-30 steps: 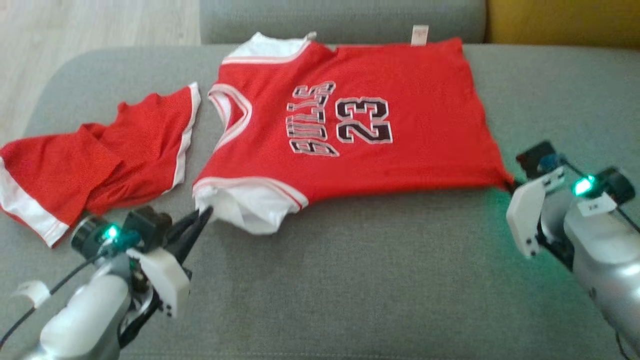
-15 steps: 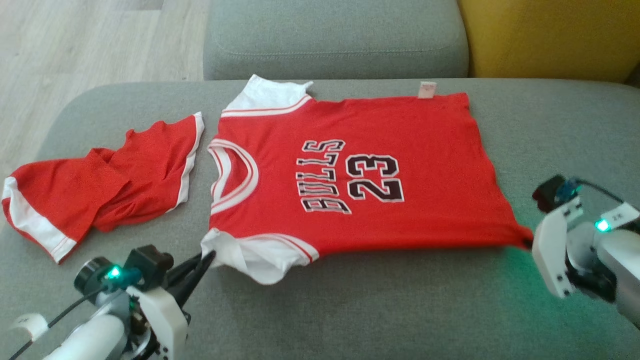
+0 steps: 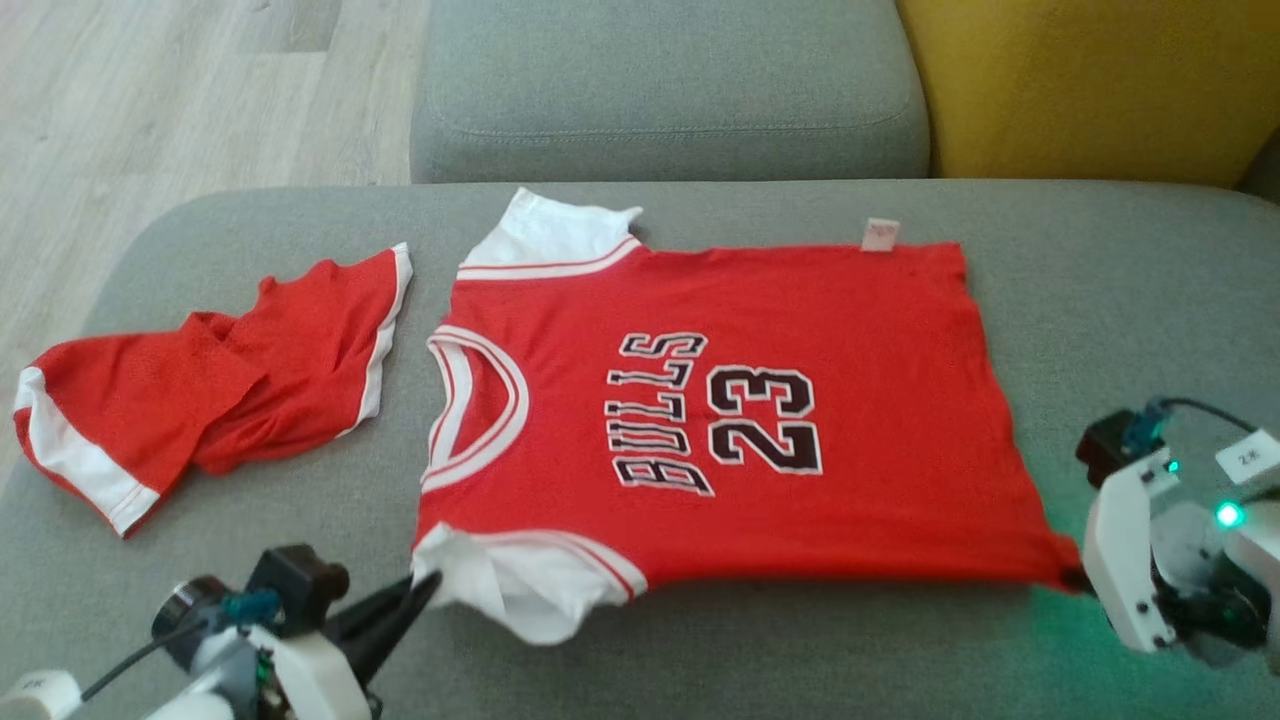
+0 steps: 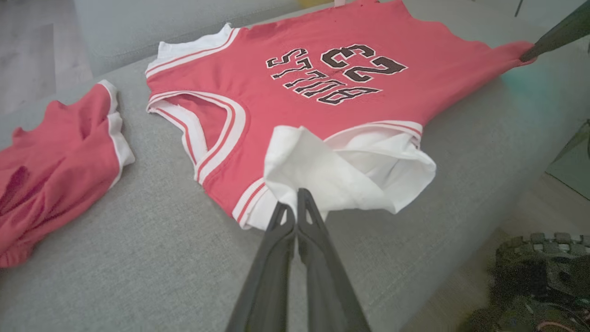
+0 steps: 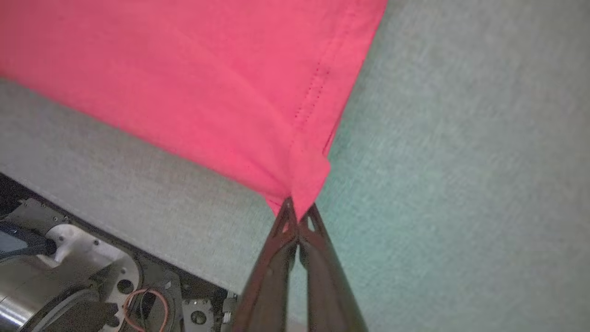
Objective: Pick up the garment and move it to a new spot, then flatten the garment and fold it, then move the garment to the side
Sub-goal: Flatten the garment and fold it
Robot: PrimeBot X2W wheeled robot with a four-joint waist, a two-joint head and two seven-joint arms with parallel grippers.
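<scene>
1. Far left: a 2nd red piece w/ white trim, looks like shorts [image 3: 200,400], is lying crumpled on the grey sofa seat [image 3: 700,650]. It's sitting just beside the jersey [image 3: 720,420], not touching afaict.
2. Bottom left: the left gripper [image 3: 425,585] is sitting low, fingers pointing up and to the right. Its jaws are pressing fully together and pinching the white sleeve [image 4: 341,170] at the jersey's near-left corner. The sleeve is bulging open there.
3. Middle: the jersey is lying mostly flat on the seat, front up, w/ the neck toward the robot's left and the hem toward the right. The print is reading "BULLS" and "23" in black w/ white outline, running sideways in the head view.
4. A small pale tag [image 3: 880,234] is sticking out at the far edge, too small to read.
5. Right: the right gripper [image 3: 1073,578] is clamping tight on the near-right hem corner, fabric bunching to a point.
6. A white sticker [image 3: 1250,458] on the right wrist is showing sth like "2K", blurry tho.
</scene>
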